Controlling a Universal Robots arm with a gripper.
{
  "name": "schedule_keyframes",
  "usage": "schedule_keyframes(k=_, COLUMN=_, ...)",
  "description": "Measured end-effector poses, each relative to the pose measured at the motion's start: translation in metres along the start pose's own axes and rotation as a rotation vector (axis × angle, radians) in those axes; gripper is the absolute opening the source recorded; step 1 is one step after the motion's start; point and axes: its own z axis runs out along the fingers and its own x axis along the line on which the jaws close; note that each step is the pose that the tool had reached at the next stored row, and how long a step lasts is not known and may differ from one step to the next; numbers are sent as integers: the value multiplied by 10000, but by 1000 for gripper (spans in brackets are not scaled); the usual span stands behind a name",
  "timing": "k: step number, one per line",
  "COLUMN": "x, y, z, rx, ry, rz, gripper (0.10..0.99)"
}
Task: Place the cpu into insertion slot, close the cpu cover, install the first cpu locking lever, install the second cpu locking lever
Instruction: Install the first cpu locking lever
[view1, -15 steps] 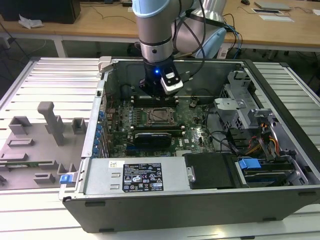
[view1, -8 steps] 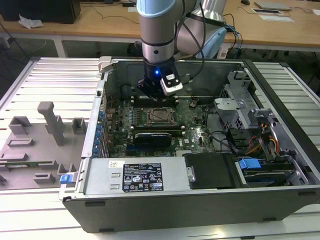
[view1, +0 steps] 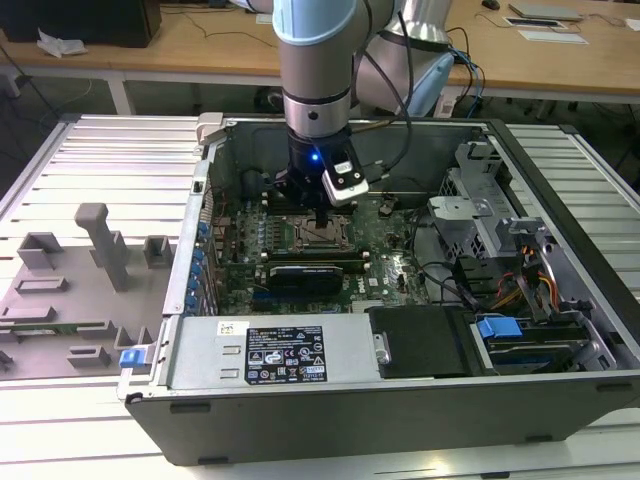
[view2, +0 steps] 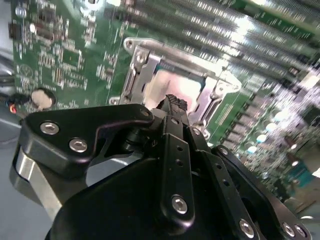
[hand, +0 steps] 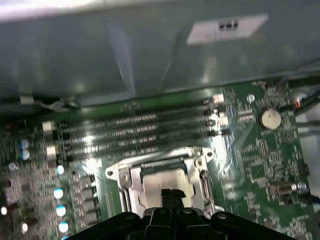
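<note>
My gripper (view1: 320, 222) hangs inside the open computer case, right over the insertion slot (view1: 318, 236) on the green motherboard. In both wrist views its black fingers (hand: 170, 196) are pressed together, with nothing seen between them. Their tip (view2: 175, 101) sits just above the socket's middle. The cpu (hand: 161, 180) lies in the socket, its pale metal top (view2: 176, 88) showing through the window of the cpu cover (hand: 131, 179). That silver frame (view2: 145, 64) lies flat over the chip. I cannot make out how the locking levers stand.
Long memory slots (hand: 135, 132) run beside the socket toward the case wall (hand: 150, 55). A black card (view1: 315, 272) and the labelled power supply (view1: 285, 355) lie nearer the case front. A drive cage (view1: 480, 215) fills the exterior view's right. A grey fixture tray (view1: 80, 290) sits outside on the exterior view's left.
</note>
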Motion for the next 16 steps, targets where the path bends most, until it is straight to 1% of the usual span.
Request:
schedule_keyframes(k=2, x=-3, y=-16, z=0, rx=80, ry=9, rz=-9, gripper=106)
schedule_keyframes(k=3, x=-3, y=-16, z=-2, rx=157, ry=44, rz=-35, gripper=106)
schedule_keyframes(k=5, x=-4, y=-17, z=-6, rx=253, ry=84, rz=-141, gripper=106)
schedule_keyframes(k=7, x=-6, y=-15, z=-25, rx=271, ry=83, rz=-161, gripper=106)
schedule_keyframes(k=13, x=-18, y=-4, z=-171, rx=273, ry=82, rz=-161, gripper=106)
schedule_keyframes(k=16, x=-22, y=-1, z=-207, rx=273, ry=81, rz=-162, gripper=106)
